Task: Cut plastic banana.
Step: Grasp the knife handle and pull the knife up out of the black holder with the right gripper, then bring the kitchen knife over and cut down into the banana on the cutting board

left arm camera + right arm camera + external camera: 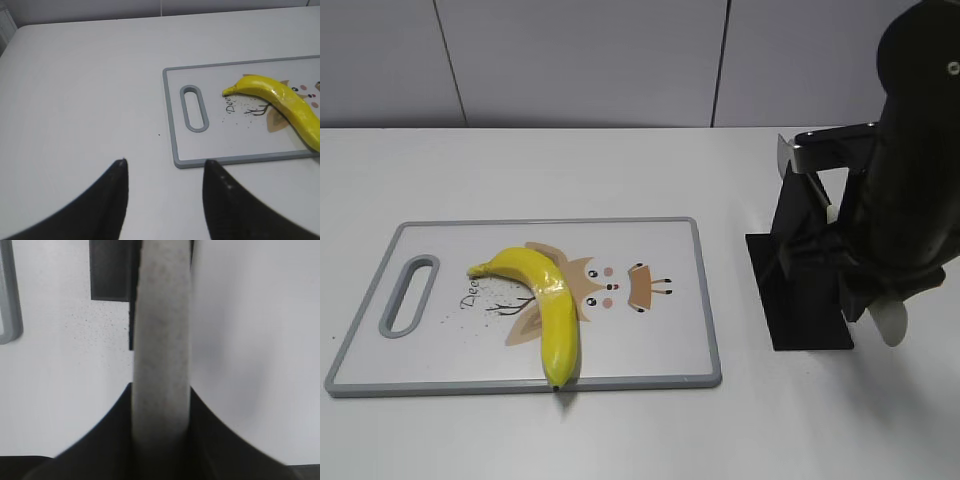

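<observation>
The plastic banana [545,300] is glossy yellow and curved. It lies on the white cutting board [660,340], dark tip at the front edge. It also shows in the left wrist view [282,102]. My right gripper [161,390] is shut on the pale grey knife handle [161,330] at the black knife stand [805,300], right of the board. The handle's end [890,322] sticks out below the arm. My left gripper [165,167] is open and empty above bare table, by the board's handle-slot end [194,107]. It is out of the exterior view.
The board has a grey rim and a deer drawing [620,285]. The black stand's base plate [810,335] lies on the white table. A grey wall runs along the back. The board's corner shows at the left edge of the right wrist view [10,295].
</observation>
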`<state>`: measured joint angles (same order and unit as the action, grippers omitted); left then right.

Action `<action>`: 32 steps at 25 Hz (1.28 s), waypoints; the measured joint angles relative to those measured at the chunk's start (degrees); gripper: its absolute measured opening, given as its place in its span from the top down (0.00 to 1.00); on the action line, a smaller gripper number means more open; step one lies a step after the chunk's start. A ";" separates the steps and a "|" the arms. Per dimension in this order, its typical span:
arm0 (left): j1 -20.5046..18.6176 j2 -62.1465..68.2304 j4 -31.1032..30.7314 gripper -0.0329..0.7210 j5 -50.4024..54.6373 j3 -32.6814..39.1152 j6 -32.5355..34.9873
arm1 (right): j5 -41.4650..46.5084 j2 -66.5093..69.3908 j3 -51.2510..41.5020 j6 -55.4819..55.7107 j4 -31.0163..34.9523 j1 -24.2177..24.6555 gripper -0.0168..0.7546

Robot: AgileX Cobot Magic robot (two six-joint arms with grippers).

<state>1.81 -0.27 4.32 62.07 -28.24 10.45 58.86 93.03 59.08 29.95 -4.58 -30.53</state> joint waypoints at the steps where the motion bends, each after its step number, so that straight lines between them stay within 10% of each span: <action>1: 0.00 0.00 0.00 0.33 0.00 0.00 0.00 | -0.05 -0.55 0.00 0.00 0.00 0.00 0.73; 32: 0.00 0.00 -0.47 0.33 0.00 0.00 0.00 | 3.02 -19.73 6.80 0.86 -2.58 0.00 0.73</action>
<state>1.81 -0.27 3.85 62.07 -28.24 10.45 61.88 73.30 65.89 30.82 -7.15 -30.53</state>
